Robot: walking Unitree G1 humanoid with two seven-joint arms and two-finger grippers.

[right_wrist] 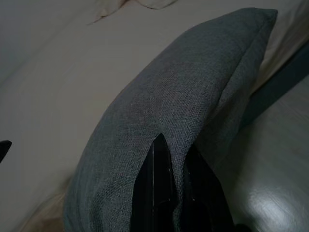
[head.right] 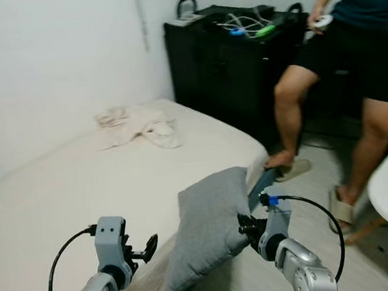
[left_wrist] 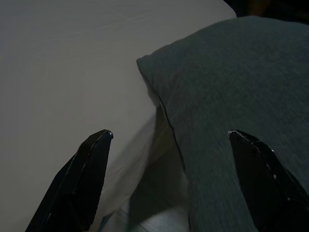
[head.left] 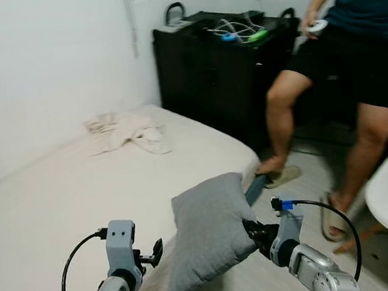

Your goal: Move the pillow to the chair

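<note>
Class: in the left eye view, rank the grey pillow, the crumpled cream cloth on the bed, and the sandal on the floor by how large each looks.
1. grey pillow, largest, though nearest the camera.
2. crumpled cream cloth, farther off, so true size unsure.
3. sandal, smallest.

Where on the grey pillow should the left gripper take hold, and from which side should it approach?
The pillow hangs off the bed edge, pinched at its right edge by the right gripper. The open left gripper would probably do best closing on the thin seamed left edge, approaching from the bed side.
</note>
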